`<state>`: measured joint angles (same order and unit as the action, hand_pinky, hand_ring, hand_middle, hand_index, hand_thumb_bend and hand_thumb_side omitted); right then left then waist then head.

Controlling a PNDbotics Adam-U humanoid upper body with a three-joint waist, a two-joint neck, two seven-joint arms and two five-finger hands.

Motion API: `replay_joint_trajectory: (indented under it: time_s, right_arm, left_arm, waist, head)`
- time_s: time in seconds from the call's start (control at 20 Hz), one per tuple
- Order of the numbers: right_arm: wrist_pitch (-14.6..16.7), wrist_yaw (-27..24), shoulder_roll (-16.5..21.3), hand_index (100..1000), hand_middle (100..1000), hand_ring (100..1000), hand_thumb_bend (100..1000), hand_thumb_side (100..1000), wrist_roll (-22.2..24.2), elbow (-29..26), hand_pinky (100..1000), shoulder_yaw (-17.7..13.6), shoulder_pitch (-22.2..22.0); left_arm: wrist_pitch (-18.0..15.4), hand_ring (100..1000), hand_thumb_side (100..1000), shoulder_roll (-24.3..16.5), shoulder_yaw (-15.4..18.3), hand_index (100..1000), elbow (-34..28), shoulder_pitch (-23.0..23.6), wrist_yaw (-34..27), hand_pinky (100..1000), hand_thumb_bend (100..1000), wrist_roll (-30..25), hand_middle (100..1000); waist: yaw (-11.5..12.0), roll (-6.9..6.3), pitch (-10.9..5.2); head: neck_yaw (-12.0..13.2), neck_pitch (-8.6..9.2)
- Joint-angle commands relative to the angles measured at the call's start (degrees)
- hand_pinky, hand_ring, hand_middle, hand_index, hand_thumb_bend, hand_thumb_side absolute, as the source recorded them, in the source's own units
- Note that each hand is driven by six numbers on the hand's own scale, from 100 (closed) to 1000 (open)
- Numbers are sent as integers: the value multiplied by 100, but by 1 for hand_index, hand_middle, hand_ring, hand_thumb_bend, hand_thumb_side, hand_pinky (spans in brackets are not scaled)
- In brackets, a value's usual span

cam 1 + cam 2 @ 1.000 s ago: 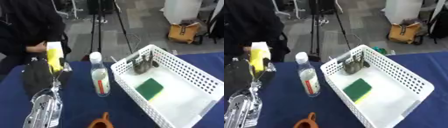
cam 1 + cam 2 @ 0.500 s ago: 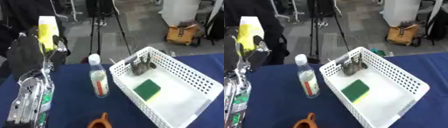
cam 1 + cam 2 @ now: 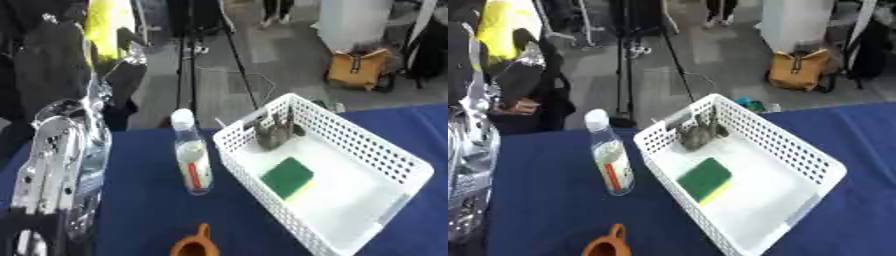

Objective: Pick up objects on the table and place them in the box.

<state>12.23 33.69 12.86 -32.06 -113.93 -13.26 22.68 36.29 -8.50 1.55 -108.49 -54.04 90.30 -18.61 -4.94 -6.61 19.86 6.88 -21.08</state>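
While the left robot hand (image 3: 109, 47) grips a yellow object (image 3: 107, 25) at upper left, a clear bottle (image 3: 192, 160) stands mid-frame on the blue table (image 3: 140, 205), just left of the white box (image 3: 367, 150) holding a green sponge (image 3: 287, 176); an orange item (image 3: 194, 245) sits at the bottom edge.

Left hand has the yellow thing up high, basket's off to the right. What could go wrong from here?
1. The left hand holds the yellow object far above the table; released early, it would miss the white basket.
2. The clear bottle stands upright between that arm and the basket, so a low sweep across may topple it.
3. The green sponge and a dark item already take up part of the basket; the object may land on them.
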Motion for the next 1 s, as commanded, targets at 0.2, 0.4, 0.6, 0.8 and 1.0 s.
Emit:
replay_joint_trajectory:
  time_s: [0.2, 0.4, 0.6, 0.8, 1.0]
  right_arm:
    - [13, -48, 21, 589, 489, 507, 100, 752, 58, -67, 625, 59, 33]
    - [11, -61, 17, 590, 489, 507, 100, 752, 78, -67, 625, 76, 33]
    - [20, -88, -1, 590, 489, 507, 100, 752, 112, -67, 625, 122, 55]
    - [48, -120, -15, 590, 489, 507, 100, 752, 147, -67, 625, 165, 109]
    - [66, -147, -30, 590, 489, 507, 100, 751, 178, -67, 625, 201, 141]
  left_arm:
    - [-214, 166, 526, -132, -186, 718, 290, -518, -374, 100, 100, -11, 299]
    - [-303, 167, 522, -119, -259, 718, 516, -680, -541, 100, 100, 42, 299]
    - [-432, 166, 519, 42, -405, 715, 841, -920, -669, 100, 100, 87, 298]
    - [-546, 165, 511, 248, -537, 714, 1206, -1101, -663, 100, 100, 213, 299]
    - [-586, 163, 487, 421, -606, 712, 1546, -1238, -537, 100, 100, 320, 299]
  waist:
    - [-85, 2, -209]
    - [-130, -14, -217]
    - [-249, -53, -216]
    - [-397, -80, -198]
    - [-495, -107, -168]
  head:
    - [99, -67]
    - [126, -82]
    - [219, -94]
    - [305, -63]
    - [383, -29]
